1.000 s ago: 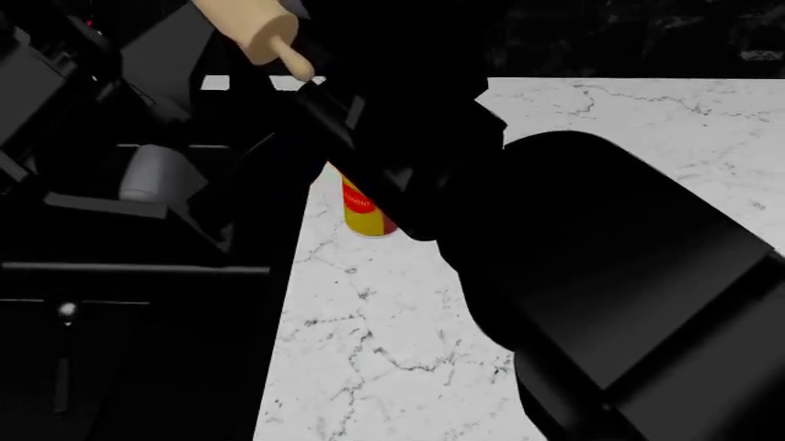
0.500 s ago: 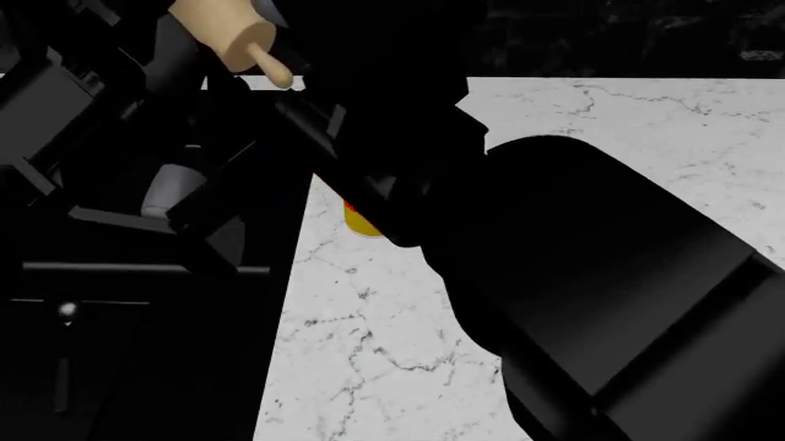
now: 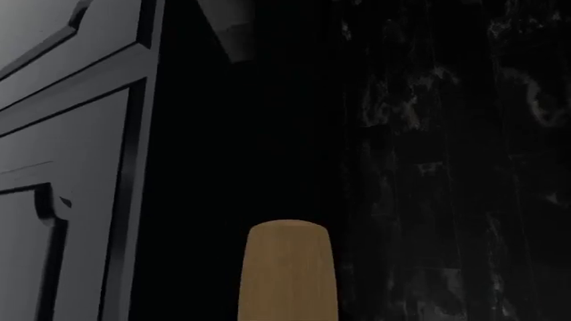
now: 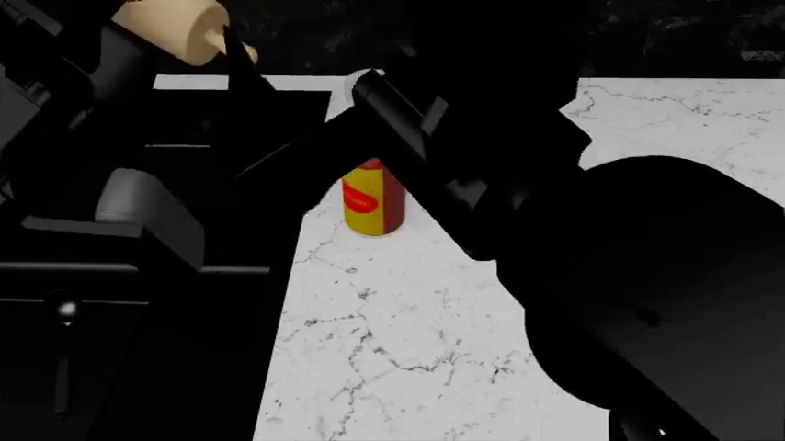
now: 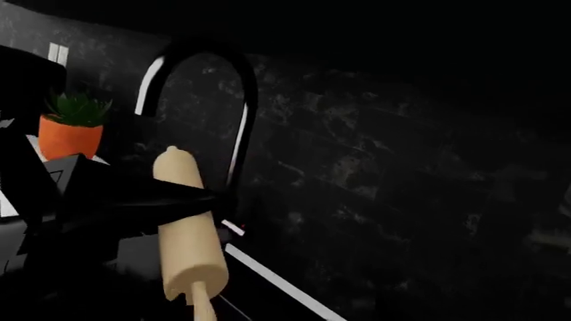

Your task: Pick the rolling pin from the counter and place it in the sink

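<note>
The light tan rolling pin (image 4: 178, 28) hangs in the air at the top left of the head view, above the black sink (image 4: 172, 367). My left gripper (image 5: 178, 200) is shut around its barrel, seen as black jaws in the right wrist view, where the rolling pin (image 5: 187, 234) hangs in front of the dark curved faucet (image 5: 239, 100). The left wrist view shows only one end of the rolling pin (image 3: 287, 274). My right arm (image 4: 638, 276) crosses the white marble counter (image 4: 392, 358). Its open fingers reach left over the sink's edge.
A yellow and red ketchup bottle stands on the counter near the sink's edge, just beside my right arm. An orange pot with a green plant (image 5: 71, 127) stands to the left of the faucet in the right wrist view. A dark backsplash wall (image 5: 402, 167) lies beyond.
The rolling pin has moved left and slightly up in the head view, further over the sink. My right arm has shifted right, uncovering the ketchup bottle.
</note>
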Robot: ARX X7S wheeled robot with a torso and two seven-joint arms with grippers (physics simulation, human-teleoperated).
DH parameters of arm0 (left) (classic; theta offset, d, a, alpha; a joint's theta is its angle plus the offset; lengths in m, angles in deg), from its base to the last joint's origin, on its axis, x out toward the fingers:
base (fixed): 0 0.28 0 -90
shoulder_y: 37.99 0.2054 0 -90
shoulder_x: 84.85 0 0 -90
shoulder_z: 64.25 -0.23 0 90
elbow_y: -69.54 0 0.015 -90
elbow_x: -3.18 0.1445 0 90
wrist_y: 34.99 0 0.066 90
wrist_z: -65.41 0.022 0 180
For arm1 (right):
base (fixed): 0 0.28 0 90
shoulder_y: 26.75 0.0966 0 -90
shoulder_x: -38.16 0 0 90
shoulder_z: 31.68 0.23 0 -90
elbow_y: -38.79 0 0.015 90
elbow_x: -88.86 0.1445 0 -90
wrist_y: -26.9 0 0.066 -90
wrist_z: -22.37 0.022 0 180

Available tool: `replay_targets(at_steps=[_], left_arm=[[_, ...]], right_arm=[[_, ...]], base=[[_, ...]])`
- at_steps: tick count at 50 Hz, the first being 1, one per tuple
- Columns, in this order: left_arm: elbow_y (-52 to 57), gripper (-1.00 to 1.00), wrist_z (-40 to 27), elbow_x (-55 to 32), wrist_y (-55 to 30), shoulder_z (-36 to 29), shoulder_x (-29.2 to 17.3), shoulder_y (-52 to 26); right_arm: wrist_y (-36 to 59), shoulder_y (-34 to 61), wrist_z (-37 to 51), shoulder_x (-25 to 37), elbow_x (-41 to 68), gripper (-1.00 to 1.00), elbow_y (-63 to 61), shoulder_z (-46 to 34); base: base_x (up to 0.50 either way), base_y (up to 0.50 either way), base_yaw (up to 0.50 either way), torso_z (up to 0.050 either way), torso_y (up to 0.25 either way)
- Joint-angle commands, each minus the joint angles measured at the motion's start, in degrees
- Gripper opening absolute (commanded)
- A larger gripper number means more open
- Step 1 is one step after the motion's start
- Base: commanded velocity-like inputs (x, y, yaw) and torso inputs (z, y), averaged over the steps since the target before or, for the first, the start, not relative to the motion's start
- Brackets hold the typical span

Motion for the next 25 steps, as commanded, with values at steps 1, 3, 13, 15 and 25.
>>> replay_targets(at_steps=[1, 3, 13, 15, 25], left_arm=[[7.21, -1.00, 1.69, -1.62, -7.28, 3.38, -5.21, 2.45], [9.55, -1.00, 2.90, -1.35, -9.55, 3.79, -6.61, 3.05], [16.87, -1.00, 12.96, 0.29, -22.64, 3.25, -10.74, 5.67], [16.86, -1.00, 15.13, -0.48, -24.84, 3.28, -10.60, 5.84], [15.94, -1.00, 19.28, -11.59, -37.87, 10.49, -6.00, 9.96]], right_arm=[[6.00, -0.60, 5.39, 1.70, 4.45, 1.00, -5.75, 8.85], [7.24, -0.71, 6.33, 1.95, 5.75, 1.00, -6.95, 10.93], [9.34, 0.45, 12.80, 4.00, 13.24, 1.00, -8.18, 16.45], [9.18, 0.57, 14.27, 4.44, 15.02, 1.00, -8.19, 16.83], [7.25, -1.27, 17.71, 6.00, 19.87, 1.00, -8.78, 18.85]], base=[[0.00, 0.00, 0.00, 0.000, 0.000], [0.00, 0.00, 0.00, 0.000, 0.000], [0.00, 0.00, 0.00, 0.000, 0.000], [0.00, 0.00, 0.00, 0.000, 0.000], [0.00, 0.00, 0.00, 0.000, 0.000]])
